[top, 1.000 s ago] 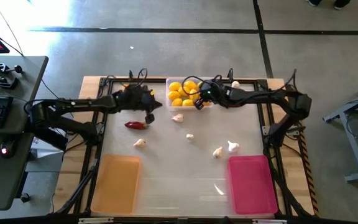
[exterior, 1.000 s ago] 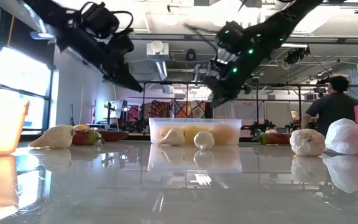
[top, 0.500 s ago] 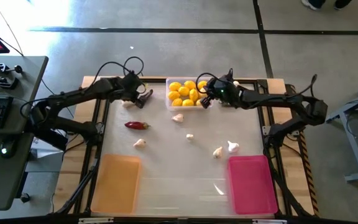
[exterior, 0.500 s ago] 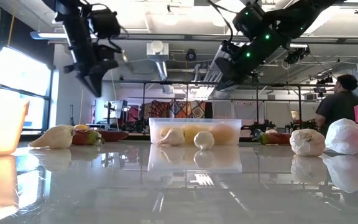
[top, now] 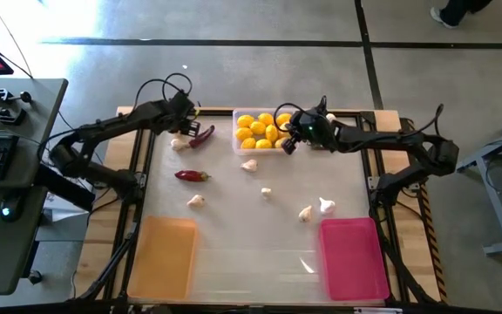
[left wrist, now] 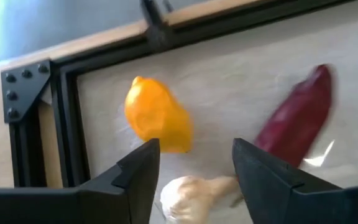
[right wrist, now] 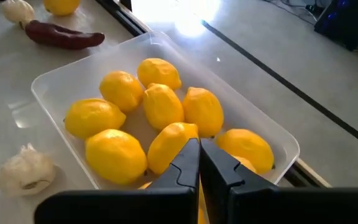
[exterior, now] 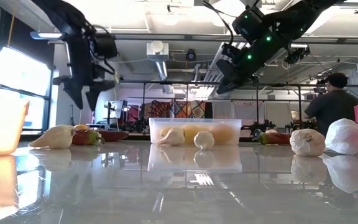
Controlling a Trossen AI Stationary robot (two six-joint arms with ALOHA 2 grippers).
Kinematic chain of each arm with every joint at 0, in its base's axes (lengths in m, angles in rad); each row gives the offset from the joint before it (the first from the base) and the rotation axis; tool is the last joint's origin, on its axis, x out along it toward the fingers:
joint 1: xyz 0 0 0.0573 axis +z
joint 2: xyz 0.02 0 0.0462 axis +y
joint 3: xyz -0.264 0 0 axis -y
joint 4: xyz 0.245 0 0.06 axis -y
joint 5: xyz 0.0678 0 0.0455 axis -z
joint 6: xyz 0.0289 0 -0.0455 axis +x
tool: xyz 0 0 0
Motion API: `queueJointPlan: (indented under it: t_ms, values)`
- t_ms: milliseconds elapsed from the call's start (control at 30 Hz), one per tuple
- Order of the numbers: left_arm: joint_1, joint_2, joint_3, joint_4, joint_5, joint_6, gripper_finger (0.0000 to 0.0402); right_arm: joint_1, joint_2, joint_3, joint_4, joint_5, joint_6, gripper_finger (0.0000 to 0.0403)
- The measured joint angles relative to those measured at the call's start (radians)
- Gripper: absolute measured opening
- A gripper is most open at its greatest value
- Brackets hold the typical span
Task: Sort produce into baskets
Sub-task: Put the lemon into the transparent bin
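Beside clear tray (top: 264, 144), far-left corner: left gripper (left wrist: 194, 165) spread, empty, hovering over stray lemon (left wrist: 157, 122), likely next pick. Right gripper (right wrist: 199, 163) pinched together, empty, above tray's lemons (right wrist: 160, 102).

Two dark, slender jointed arms trailing looped black cables, the right claw (top: 283, 145) housing dotted with green lights.

We see the left arm stretched toward the far left corner of the table, and its gripper (top: 184, 127) hangs above the surface with the two fingers (left wrist: 138, 177) spread apart and nothing between them. The right arm reaches across the far edge, and its gripper (top: 288, 141) is raised, with the fingers (right wrist: 184, 167) pressed together.
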Motion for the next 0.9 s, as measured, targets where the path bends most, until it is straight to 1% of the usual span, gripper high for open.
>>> queueJointPlan:
  t_ms: [133,333,400,700,900]
  values:
    - [0.027,0.084,0.000,0.013,-0.002,-0.002,0.0204,0.000,0.000,-0.021,0.010,0.000,0.001,0.0000]
    - [0.048,0.173,0.000,0.019,-0.051,-0.018,0.0207,0.000,0.000,-0.023,0.014,0.000,0.008,0.0000]
    - [0.058,0.194,0.000,0.019,-0.052,-0.019,0.0207,0.002,0.000,-0.023,0.014,0.000,0.008,0.0000]
    - [0.099,0.272,0.000,0.070,-0.052,-0.002,0.0207,0.015,0.000,-0.023,0.014,0.000,-0.002,0.0000]
    - [0.108,0.274,0.000,0.108,-0.073,0.018,0.0207,0.015,0.001,-0.023,0.014,0.000,-0.005,0.0000]
